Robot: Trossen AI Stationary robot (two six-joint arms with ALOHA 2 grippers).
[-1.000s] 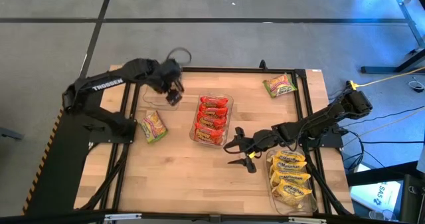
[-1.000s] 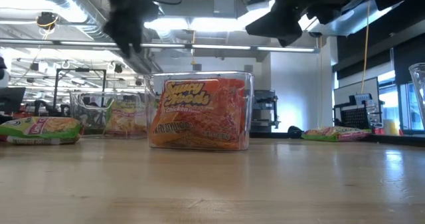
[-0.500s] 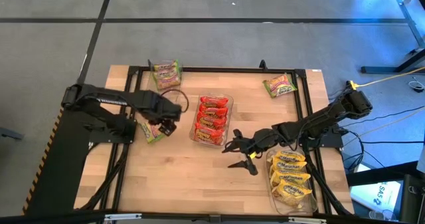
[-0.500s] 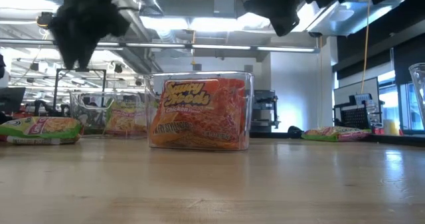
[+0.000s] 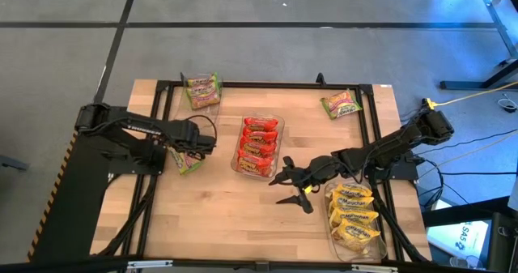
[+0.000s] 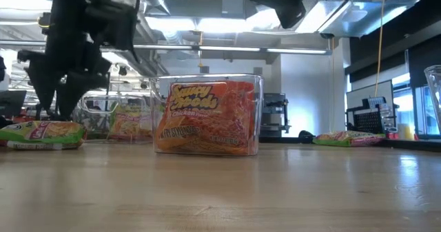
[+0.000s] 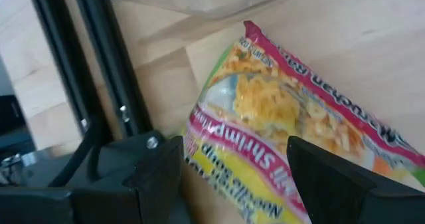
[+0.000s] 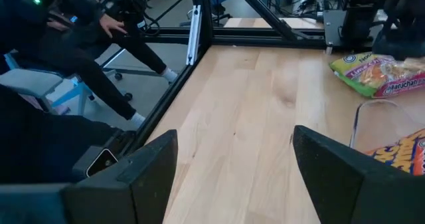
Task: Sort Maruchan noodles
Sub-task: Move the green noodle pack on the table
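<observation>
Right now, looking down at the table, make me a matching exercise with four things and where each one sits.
Things:
1. red packets
2. yellow packets
3. left tool
4. right tool

Places:
A. in the tray at the table's right front corner
B. open over the green packet at the left edge
C. in the tray at the table's middle
D. open above bare wood between the two full trays

Pairs: 1-C, 2-A, 3-B, 4-D
</observation>
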